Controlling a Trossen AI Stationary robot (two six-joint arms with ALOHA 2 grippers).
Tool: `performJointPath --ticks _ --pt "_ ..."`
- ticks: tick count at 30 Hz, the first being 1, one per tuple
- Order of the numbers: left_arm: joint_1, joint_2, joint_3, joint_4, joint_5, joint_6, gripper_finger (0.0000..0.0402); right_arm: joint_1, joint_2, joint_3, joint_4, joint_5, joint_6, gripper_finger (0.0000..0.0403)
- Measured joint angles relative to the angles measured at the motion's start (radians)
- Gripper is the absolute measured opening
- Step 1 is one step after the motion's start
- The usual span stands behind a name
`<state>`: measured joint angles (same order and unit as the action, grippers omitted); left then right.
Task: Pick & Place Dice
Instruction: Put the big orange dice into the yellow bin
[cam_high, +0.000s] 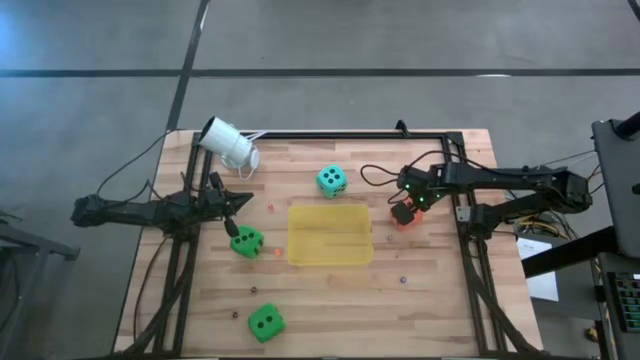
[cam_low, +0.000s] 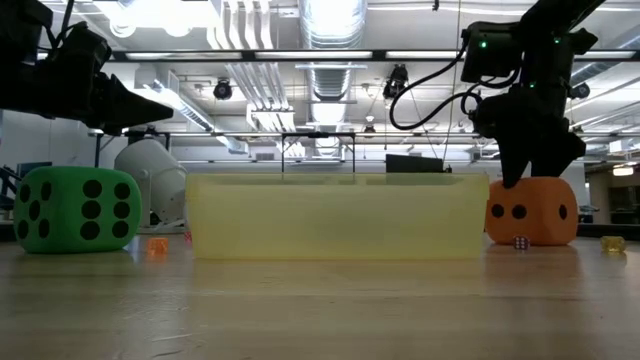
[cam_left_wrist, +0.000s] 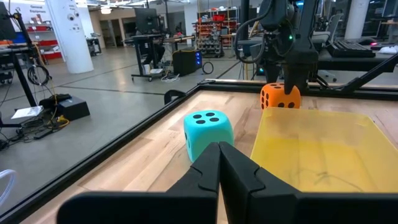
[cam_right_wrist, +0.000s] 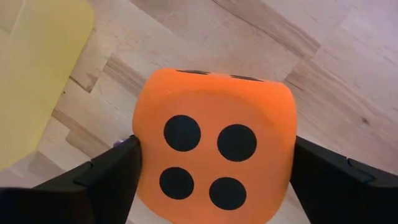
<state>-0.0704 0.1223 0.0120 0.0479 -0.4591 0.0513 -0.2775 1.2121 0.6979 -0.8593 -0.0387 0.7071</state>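
Note:
The orange-red die (cam_high: 403, 214) sits on the table just right of the yellow tray (cam_high: 330, 235), and my right gripper (cam_right_wrist: 214, 186) is down over it with a finger on each side. The teal die (cam_high: 332, 180) rests beyond the tray's far edge. One green die (cam_high: 246, 242) lies left of the tray and another (cam_high: 265, 322) near the table's front edge. My left gripper (cam_high: 235, 215) hangs shut in the air above the first green die (cam_low: 78, 208), touching nothing. It points toward the teal die (cam_left_wrist: 208, 132). My right gripper pinches the orange-red die between its two fingers, one on the left side face (cam_right_wrist: 138, 155) and one on the right side face (cam_right_wrist: 291, 155). The fingers come from above, pointing down. The four-pip face looks up at the wrist. The die's bottom (cam_low: 530, 240) is still on the table.
A white cylinder-shaped camera (cam_high: 228, 145) lies at the table's far left corner. Small bits lie scattered on the wood, among them a tiny orange one (cam_low: 157, 245) and a tiny die (cam_low: 519, 242) in front of the orange-red die. A black frame rail (cam_left_wrist: 155, 118) borders the table.

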Motion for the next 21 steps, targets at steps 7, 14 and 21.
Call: performJointPath --ticks 7,14,21 --pt "0.000 0.000 0.000 0.000 0.000 0.000 0.0008 0.000 0.000 -0.001 0.007 0.009 -0.005 0.0369" --pt "0.000 0.000 0.000 0.000 0.000 0.000 0.0008 0.000 0.000 -0.001 0.011 0.012 -0.016 0.0370" --pt "0.000 0.000 0.000 0.000 0.000 0.000 0.0008 0.000 -0.002 -0.001 0.028 0.015 -0.041 0.0371"
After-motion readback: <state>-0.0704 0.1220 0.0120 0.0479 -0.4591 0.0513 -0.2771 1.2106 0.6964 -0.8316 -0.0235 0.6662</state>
